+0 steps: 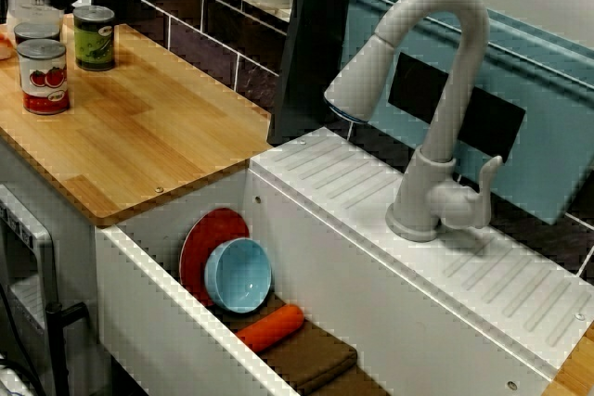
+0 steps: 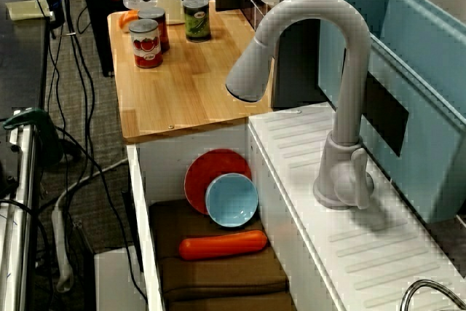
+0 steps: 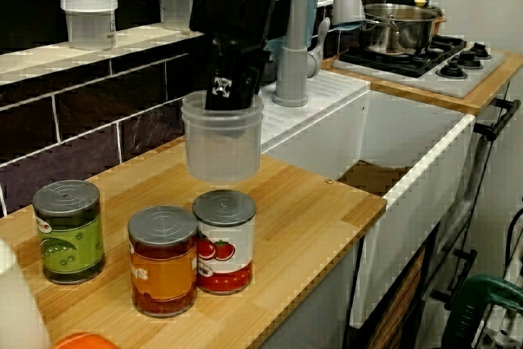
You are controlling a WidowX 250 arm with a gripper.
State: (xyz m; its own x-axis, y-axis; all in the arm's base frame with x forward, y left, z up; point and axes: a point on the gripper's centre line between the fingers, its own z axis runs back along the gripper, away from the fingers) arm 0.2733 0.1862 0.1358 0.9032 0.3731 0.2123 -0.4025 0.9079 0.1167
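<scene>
**Desk:** Which step are you on?

**Operator:** I judge it a carry. In the view from the side, the wooden surface [image 3: 302, 202] runs along the tiled wall. The gripper [image 3: 229, 91] hangs over it with its jaws closed on the rim of a clear plastic cup [image 3: 222, 149], and one finger seems to sit inside the wall. The cup is in the air, just above and behind the tomato can [image 3: 224, 243].

**Desk:** What does the next move call for?

**Operator:** Clearance, as I see it. The orange-labelled can [image 3: 163, 263] touches the tomato can, and the green-labelled can [image 3: 69, 233] stands near them. Any lowering calls for bare wood, which I see on the sink side of the cans.

**Desk:** What do the other views add?

**Operator:** The view from over the faucet looks down into the sink [image 2: 167, 162]. A red plate [image 2: 211, 172] leans on its wall, a blue bowl [image 2: 231, 199] leans against the plate, and a carrot [image 2: 222, 245] lies on a brown cloth [image 2: 218, 274]. The side view hides all of that but part of the cloth. In the faucet view the gripper is only a dark shape at the top edge, so I cannot read the jaws there. Only the side view shows the grip.
</scene>
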